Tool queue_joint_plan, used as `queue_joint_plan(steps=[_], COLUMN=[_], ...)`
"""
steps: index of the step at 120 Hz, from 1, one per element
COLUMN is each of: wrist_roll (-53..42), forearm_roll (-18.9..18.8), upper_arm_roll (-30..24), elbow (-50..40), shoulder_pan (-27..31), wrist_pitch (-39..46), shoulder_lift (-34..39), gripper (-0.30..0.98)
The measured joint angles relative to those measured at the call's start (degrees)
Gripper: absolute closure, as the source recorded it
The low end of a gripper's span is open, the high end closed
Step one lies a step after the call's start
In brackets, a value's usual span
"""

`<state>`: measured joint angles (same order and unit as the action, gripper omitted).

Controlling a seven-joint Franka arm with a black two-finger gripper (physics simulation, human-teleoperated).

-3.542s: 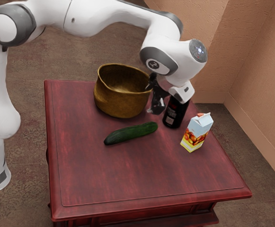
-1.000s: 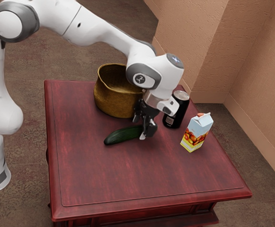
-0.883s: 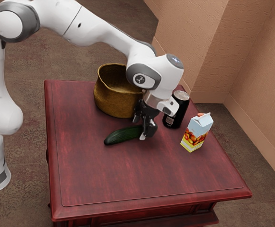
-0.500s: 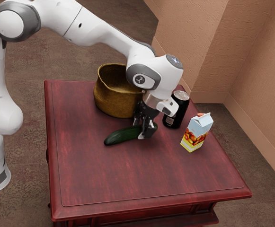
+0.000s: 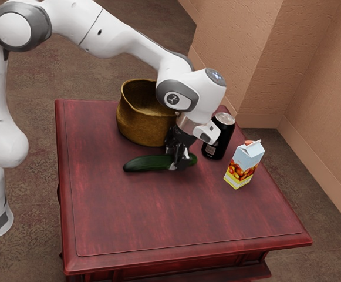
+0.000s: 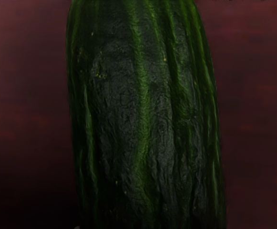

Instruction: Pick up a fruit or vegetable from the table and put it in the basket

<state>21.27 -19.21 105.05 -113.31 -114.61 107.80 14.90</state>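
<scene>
Black hand (image 5: pixel 181 164) seemingly pinches the wrinkled, green-streaked cucumber (image 5: pixel 148 163) near the round, brassy basket (image 5: pixel 138 125).

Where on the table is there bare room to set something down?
The widest bare patch of table runs from the cucumber and carton to the edge nearest the exterior camera. A narrower strip lies between the pot and the edge at the exterior view's left. It is crowded around the hand, among pot, cucumber and can.
</scene>
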Motion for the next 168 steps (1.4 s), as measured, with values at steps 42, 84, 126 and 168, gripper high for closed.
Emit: queue_joint_plan(steps=[42, 84, 126, 168], wrist_roll=[0.2, 0.2, -1.8, -4.4], forearm_roll=[-0.3, -0.3, -0.2, 0.3], upper_arm_roll=[-0.3, -8.8, -8.5, -7.8], elbow=[2.0, 20.6, 39.0, 39.1], shoulder_pan=[0.0, 0.7, 9.2, 18.6], wrist_pitch=[-1.2, -11.3, -26.0, -30.8], shoulder_lift=[-0.4, -0.7, -0.6, -0.1], gripper=[0.49, 0.51, 0.51, 0.51])
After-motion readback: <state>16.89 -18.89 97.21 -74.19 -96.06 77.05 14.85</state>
